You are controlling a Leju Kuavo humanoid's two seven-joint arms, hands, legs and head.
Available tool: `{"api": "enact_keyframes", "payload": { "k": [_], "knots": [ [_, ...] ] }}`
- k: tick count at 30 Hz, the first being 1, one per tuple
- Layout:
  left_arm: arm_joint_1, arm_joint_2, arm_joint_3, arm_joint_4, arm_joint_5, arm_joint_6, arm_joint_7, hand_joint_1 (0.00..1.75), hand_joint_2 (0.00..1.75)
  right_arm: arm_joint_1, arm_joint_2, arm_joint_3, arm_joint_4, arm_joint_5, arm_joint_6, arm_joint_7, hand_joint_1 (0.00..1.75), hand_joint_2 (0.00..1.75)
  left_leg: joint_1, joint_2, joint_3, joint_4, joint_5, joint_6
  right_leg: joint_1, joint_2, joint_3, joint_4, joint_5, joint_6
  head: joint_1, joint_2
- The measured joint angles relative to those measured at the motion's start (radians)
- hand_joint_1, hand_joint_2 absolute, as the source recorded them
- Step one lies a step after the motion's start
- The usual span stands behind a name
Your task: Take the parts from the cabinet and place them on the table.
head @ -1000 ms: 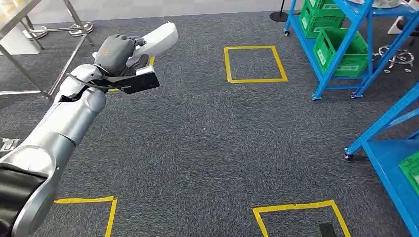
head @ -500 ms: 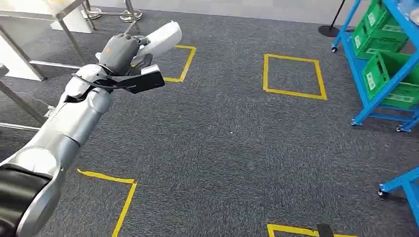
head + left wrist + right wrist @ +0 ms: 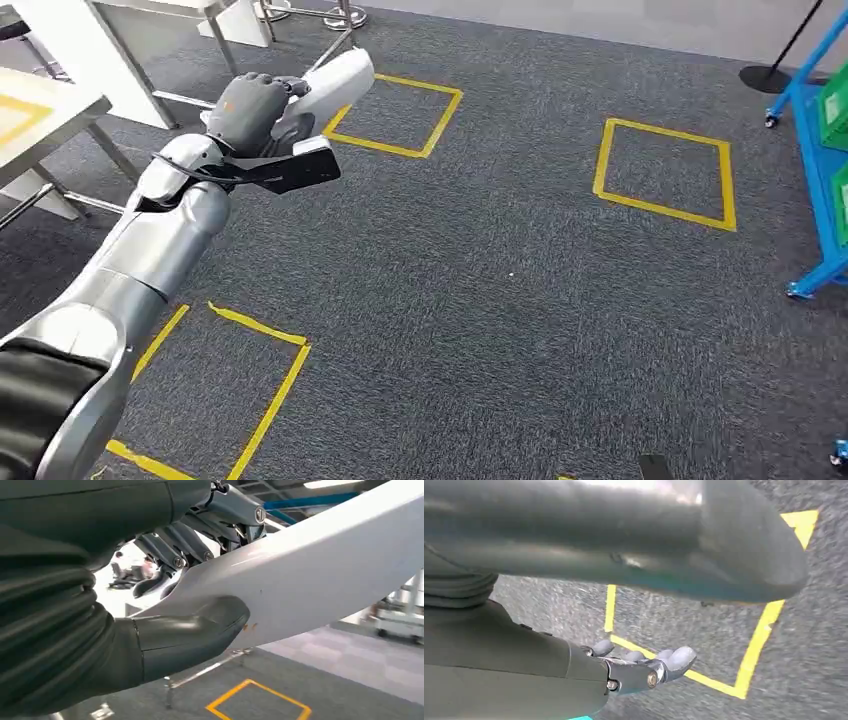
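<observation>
My left hand (image 3: pixel 245 108) is raised over the carpet at the upper left of the head view and grips a long white plastic part (image 3: pixel 335 82). The part sticks out past the hand, pointing away from me. In the left wrist view the thumb (image 3: pixel 190 635) presses on the white part (image 3: pixel 320 570) and the darker fingers wrap over its far side. My right hand (image 3: pixel 574 675) hangs above the floor in the right wrist view, its fingers (image 3: pixel 664 662) stretched out and holding nothing.
A light table (image 3: pixel 40 110) with metal legs stands at the far left. A blue rack (image 3: pixel 815 150) with a green crate (image 3: pixel 835 110) is at the right edge. Yellow tape squares (image 3: pixel 395 115) (image 3: pixel 665 170) (image 3: pixel 235 390) mark the grey carpet.
The camera has turned left: the blue racks slid off toward the right edge and the table came in at the left. My left hand keeps its hold on the white part.
</observation>
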Motion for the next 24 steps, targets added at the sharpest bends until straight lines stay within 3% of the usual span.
{"api": "enact_keyframes", "payload": {
  "k": [1, 2, 5, 6, 7, 8, 10, 11, 12, 13, 14, 15, 16, 17, 20, 21, 22, 23, 24],
  "knots": [
    [-0.003, -0.002, 0.000, 0.000, -0.002, 0.000, 0.000, 1.75, 1.75, 0.000, 0.000, 0.000, 0.000, 0.001, 0.001, 0.000, 0.00, 0.00, -0.014, 0.048, 0.025, -0.045, -0.015, 0.009, 0.003, -0.012, 0.004, -0.001, -0.003, 0.003, 0.001, 0.000],
    [-0.007, -0.007, 0.000, -0.001, -0.004, 0.000, 0.003, 1.75, 1.75, 0.000, 0.000, 0.000, 0.000, 0.003, 0.001, 0.000, 0.00, 0.00, -0.018, 0.041, 0.030, -0.054, -0.013, 0.018, 0.008, -0.026, 0.004, -0.001, -0.006, 0.010, 0.000, 0.000],
    [-0.006, -0.005, 0.000, -0.002, -0.011, 0.000, 0.007, 1.75, 1.75, -0.006, 0.002, 0.000, 0.000, 0.006, 0.001, 0.000, 0.00, 0.00, -0.018, -0.003, 0.029, -0.060, -0.010, 0.028, 0.011, -0.064, 0.021, -0.011, -0.010, 0.021, 0.000, 0.000],
    [-0.005, -0.009, 0.000, -0.007, -0.015, 0.000, 0.008, 1.75, 1.75, -0.010, 0.002, 0.000, 0.000, 0.009, 0.001, 0.000, 0.00, 0.00, -0.003, -0.014, 0.042, -0.075, -0.001, 0.034, 0.004, -0.036, 0.018, -0.004, -0.019, 0.029, 0.002, 0.000],
    [-0.008, -0.007, 0.000, -0.008, -0.015, 0.000, 0.008, 1.75, 1.75, -0.011, 0.003, 0.000, 0.000, 0.011, 0.001, 0.000, 0.00, 0.00, -0.003, -0.024, 0.044, -0.079, 0.000, 0.036, 0.001, 0.018, 0.010, 0.017, -0.030, 0.033, 0.002, 0.000],
    [-0.012, -0.009, 0.000, -0.008, -0.016, 0.000, 0.010, 1.75, 1.75, -0.011, 0.003, 0.000, 0.000, 0.013, 0.001, 0.001, 0.00, 0.00, 0.001, -0.034, 0.043, -0.079, 0.001, 0.042, -0.001, 0.057, -0.021, 0.080, -0.063, 0.037, 0.002, 0.000],
    [-0.004, -0.014, 0.000, -0.008, -0.018, 0.000, 0.010, 1.75, 1.75, -0.004, 0.001, 0.000, 0.000, 0.014, 0.001, 0.006, 0.00, 0.00, 0.002, -0.064, 0.043, -0.078, 0.000, 0.044, -0.001, 0.077, -0.108, 0.245, -0.128, 0.045, 0.005, 0.000],
    [0.001, -0.014, 0.000, -0.008, -0.020, 0.000, 0.011, 1.75, 1.75, -0.004, 0.001, 0.000, 0.000, 0.014, 0.001, 0.008, 0.00, 0.00, 0.003, -0.078, 0.043, -0.077, 0.000, 0.044, -0.001, 0.079, -0.139, 0.294, -0.135, 0.046, 0.006, 0.000],
    [0.004, -0.013, 0.000, -0.008, -0.024, -0.001, 0.013, 1.75, 1.75, -0.004, 0.001, 0.000, 0.000, 0.016, 0.002, 0.008, 0.00, 0.00, 0.005, -0.093, 0.043, -0.075, -0.001, 0.043, -0.002, 0.079, -0.148, 0.293, -0.115, 0.048, 0.006, 0.000],
    [0.005, -0.011, 0.000, -0.008, -0.026, -0.001, 0.016, 1.75, 1.75, -0.004, 0.002, 0.000, 0.000, 0.017, 0.002, 0.008, 0.00, 0.00, 0.007, -0.107, 0.043, -0.071, -0.002, 0.040, -0.005, 0.079, -0.133, 0.249, -0.076, 0.050, 0.006, 0.000],
    [0.005, -0.010, 0.000, -0.008, -0.026, -0.001, 0.016, 1.75, 1.75, -0.004, 0.002, 0.000, 0.000, 0.018, 0.002, 0.009, 0.00, 0.00, 0.010, -0.122, 0.043, -0.066, -0.004, 0.036, -0.008, 0.083, -0.100, 0.171, -0.028, 0.053, 0.005, 0.000],
    [0.005, -0.009, 0.000, -0.010, -0.026, -0.001, 0.017, 1.75, 1.75, -0.004, 0.002, 0.000, 0.000, 0.020, 0.002, 0.009, 0.00, 0.00, 0.014, -0.135, 0.042, -0.058, -0.009, 0.029, -0.015, 0.104, -0.057, 0.077, 0.020, 0.058, 0.005, 0.000],
    [0.003, -0.008, 0.000, -0.010, -0.026, -0.001, 0.018, 1.75, 1.75, -0.003, 0.002, 0.000, 0.000, 0.020, 0.002, 0.008, 0.00, 0.00, 0.015, -0.146, 0.036, -0.050, -0.014, 0.020, -0.027, 0.161, -0.033, 0.022, 0.020, 0.064, 0.006, 0.000],
    [0.002, -0.006, 0.000, -0.012, -0.027, -0.002, 0.019, 1.75, 1.75, -0.003, 0.002, 0.000, 0.000, 0.021, 0.003, 0.008, 0.00, 0.00, 0.012, -0.164, 0.025, -0.038, -0.017, 0.012, -0.023, 0.169, -0.023, 0.006, 0.008, 0.056, 0.006, 0.000],
    [0.002, 0.009, 0.000, -0.014, -0.030, -0.007, 0.018, 1.75, 1.75, -0.008, 0.003, 0.000, 0.000, 0.020, 0.005, 0.010, 0.00, 0.00, 0.019, -0.199, 0.017, -0.053, -0.002, -0.012, -0.017, 0.131, -0.023, 0.009, 0.011, 0.034, 0.008, 0.000],
    [0.003, 0.013, 0.000, -0.015, -0.031, -0.008, 0.018, 1.75, 1.75, -0.011, 0.006, 0.000, 0.000, 0.019, 0.006, 0.009, 0.00, 0.00, 0.019, -0.201, 0.008, -0.052, -0.005, -0.015, -0.025, 0.117, -0.020, 0.001, 0.015, 0.025, 0.008, 0.000],
    [0.000, 0.017, 0.000, -0.016, -0.035, -0.010, 0.018, 1.75, 1.75, -0.013, 0.006, 0.000, 0.000, 0.019, 0.008, 0.007, 0.00, 0.00, 0.010, -0.133, 0.002, -0.030, -0.020, -0.019, -0.021, 0.108, -0.017, -0.002, 0.016, 0.017, 0.002, 0.000],
    [-0.004, 0.018, 0.000, -0.016, -0.036, -0.010, 0.019, 1.75, 1.75, -0.012, 0.006, 0.000, 0.000, 0.020, 0.008, 0.005, 0.00, 0.00, 0.011, -0.089, -0.023, 0.021, -0.049, -0.022, -0.018, 0.098, -0.015, -0.003, 0.015, 0.013, -0.007, 0.000],
    [-0.006, 0.018, 0.000, -0.016, -0.037, -0.011, 0.020, 1.75, 1.75, -0.009, 0.006, 0.000, 0.000, 0.021, 0.008, 0.005, 0.00, 0.00, 0.012, -0.065, -0.059, 0.093, -0.082, -0.025, -0.015, 0.085, -0.015, -0.003, 0.013, 0.010, -0.005, 0.000]
  ]
}}
